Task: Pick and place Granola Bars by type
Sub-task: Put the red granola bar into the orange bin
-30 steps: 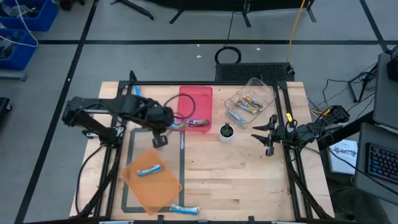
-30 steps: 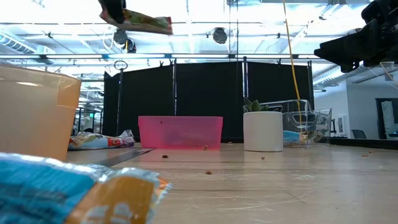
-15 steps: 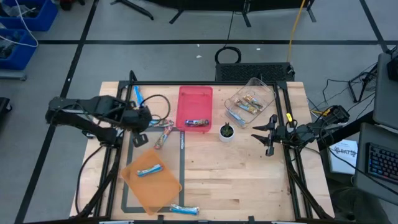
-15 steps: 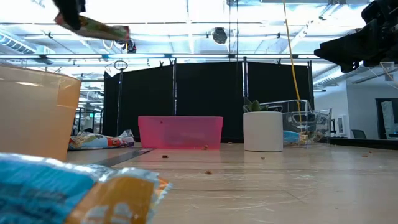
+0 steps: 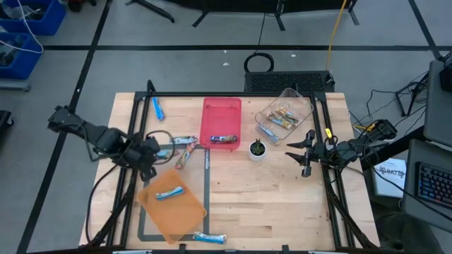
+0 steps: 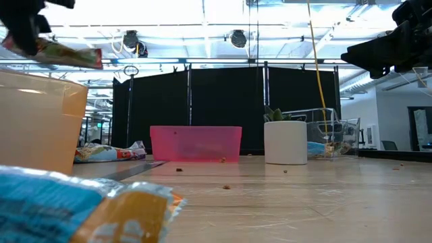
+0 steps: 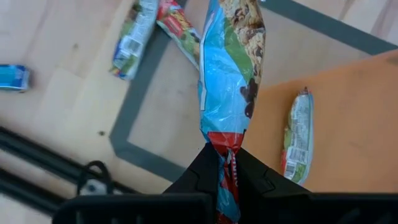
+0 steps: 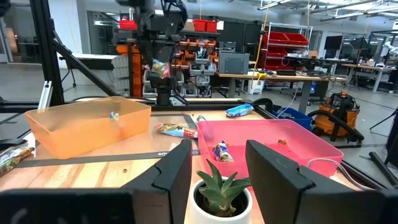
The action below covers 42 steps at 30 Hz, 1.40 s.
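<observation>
My left gripper (image 5: 147, 162) hangs just past the far left corner of the orange tray (image 5: 185, 210) and is shut on a multicolour granola bar (image 7: 229, 68), blue, green and red. In the low view that bar (image 6: 59, 54) hangs high above the table. A blue bar (image 5: 169, 192) lies in the orange tray and another bar (image 5: 224, 139) in the pink tray (image 5: 221, 113). Gold bars (image 5: 282, 115) sit in the clear box. Two multicolour bars (image 5: 184, 149) and two blue bars (image 5: 157, 108) (image 5: 210, 238) lie on the table. My right gripper (image 5: 305, 152) waits open at the right edge. My left gripper pinches the bar's red crimped end (image 7: 225, 154) between its two fingers (image 7: 202, 171). The fingers lie along the bar, which runs straight out past the fingertips. The bar is lifted clear of the table, slightly tilted in the low view.
A small plant in a white cup (image 5: 258, 149) stands between the pink tray and my right gripper. The clear box (image 5: 296, 101) sits at the far right. Bare wood lies in the table's middle and near right. Black frame rails (image 5: 332, 190) line the sides.
My left gripper has moved from beside the pink tray toward the table's left and near edges, toward the orange tray, still shut on the bar. The bar has travelled with it, lifted clear, and sits a little lower in the low view.
</observation>
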### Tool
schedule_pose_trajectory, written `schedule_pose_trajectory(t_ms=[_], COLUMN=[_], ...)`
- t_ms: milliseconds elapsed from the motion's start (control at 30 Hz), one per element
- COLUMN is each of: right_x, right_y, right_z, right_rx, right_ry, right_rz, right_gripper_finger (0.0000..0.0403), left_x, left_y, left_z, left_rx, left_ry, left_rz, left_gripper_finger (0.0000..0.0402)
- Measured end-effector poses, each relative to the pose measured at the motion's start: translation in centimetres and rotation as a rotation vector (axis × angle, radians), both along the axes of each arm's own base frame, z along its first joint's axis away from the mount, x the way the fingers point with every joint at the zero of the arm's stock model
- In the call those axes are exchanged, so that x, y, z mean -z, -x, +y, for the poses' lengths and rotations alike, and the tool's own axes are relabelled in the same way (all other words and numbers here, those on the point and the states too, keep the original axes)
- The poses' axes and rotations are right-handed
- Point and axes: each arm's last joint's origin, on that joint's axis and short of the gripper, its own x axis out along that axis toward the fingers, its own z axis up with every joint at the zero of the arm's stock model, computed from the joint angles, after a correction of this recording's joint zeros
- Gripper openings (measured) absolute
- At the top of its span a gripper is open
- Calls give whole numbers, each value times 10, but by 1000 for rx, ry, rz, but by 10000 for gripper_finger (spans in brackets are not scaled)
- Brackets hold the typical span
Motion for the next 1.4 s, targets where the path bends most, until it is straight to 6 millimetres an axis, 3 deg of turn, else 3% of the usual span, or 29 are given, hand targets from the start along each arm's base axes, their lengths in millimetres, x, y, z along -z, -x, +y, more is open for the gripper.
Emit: schedule_pose_trajectory(t_ms=[267, 667, 1400], right_x=[0, 0, 0], right_y=[0, 0, 0], right_z=[0, 0, 0], right_rx=[0, 0, 0], right_ry=[0, 0, 0], right_rz=[0, 0, 0], right_gripper_finger=[142, 142, 142], left_x=[30, 55, 114], left_y=[14, 34, 24], left_z=[-26, -53, -83], left_rx=[19, -26, -46], left_ry=[18, 60, 121], left_rz=[-57, -136, -151], left_gripper_finger=[23, 23, 23])
